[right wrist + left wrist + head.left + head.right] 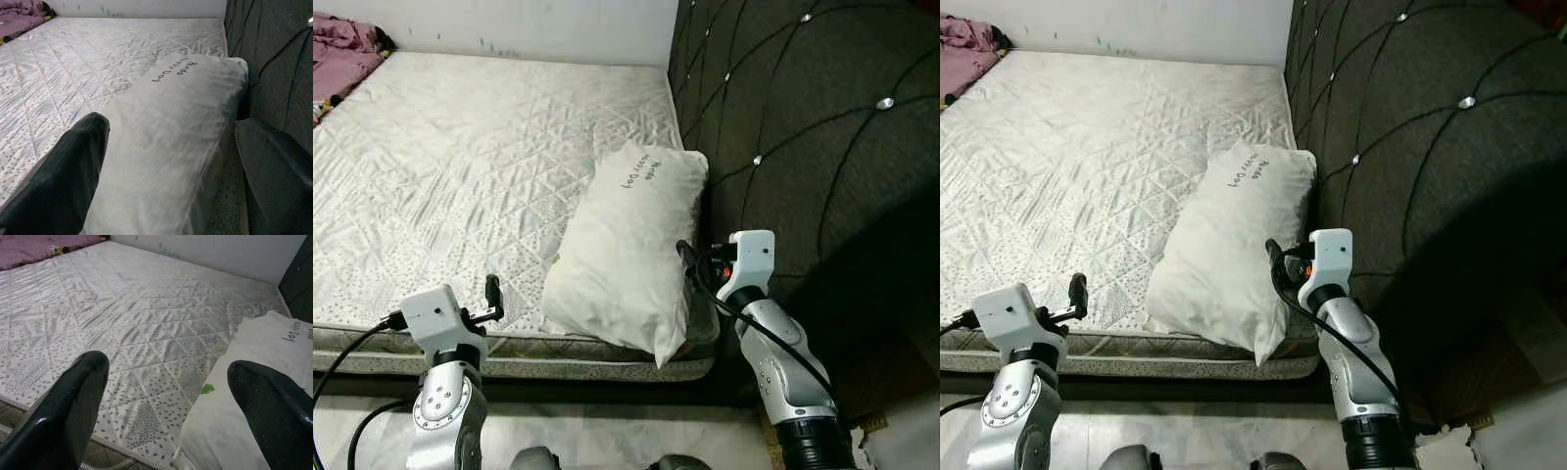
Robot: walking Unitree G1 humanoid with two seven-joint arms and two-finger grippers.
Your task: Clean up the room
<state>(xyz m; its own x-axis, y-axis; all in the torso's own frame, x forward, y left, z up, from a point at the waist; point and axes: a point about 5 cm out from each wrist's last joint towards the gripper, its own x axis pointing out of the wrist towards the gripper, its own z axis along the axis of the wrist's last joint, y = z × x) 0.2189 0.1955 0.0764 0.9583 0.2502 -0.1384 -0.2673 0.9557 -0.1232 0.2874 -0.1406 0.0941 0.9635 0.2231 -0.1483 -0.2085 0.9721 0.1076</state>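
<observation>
Both wide open, holding nothing. Right gripper (171, 166) hangs spread over the white pillow (626, 245) beside the headboard (803, 147); left gripper (166, 401) hovers at the mattress (460, 157) edge.

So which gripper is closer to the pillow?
The right gripper: its open fingers sit at the pillow's edge beside the headboard. The left gripper, also open, hangs over bare mattress, apart from the pillow.

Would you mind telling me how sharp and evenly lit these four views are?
Left eye view: sharp; mattress bright, headboard dark, shaded lower right. Right eye view: the same. Left wrist view: mattress crisp, the near fingers soft. Right wrist view: pillow dimmer and greyish, fingers blurred.
</observation>
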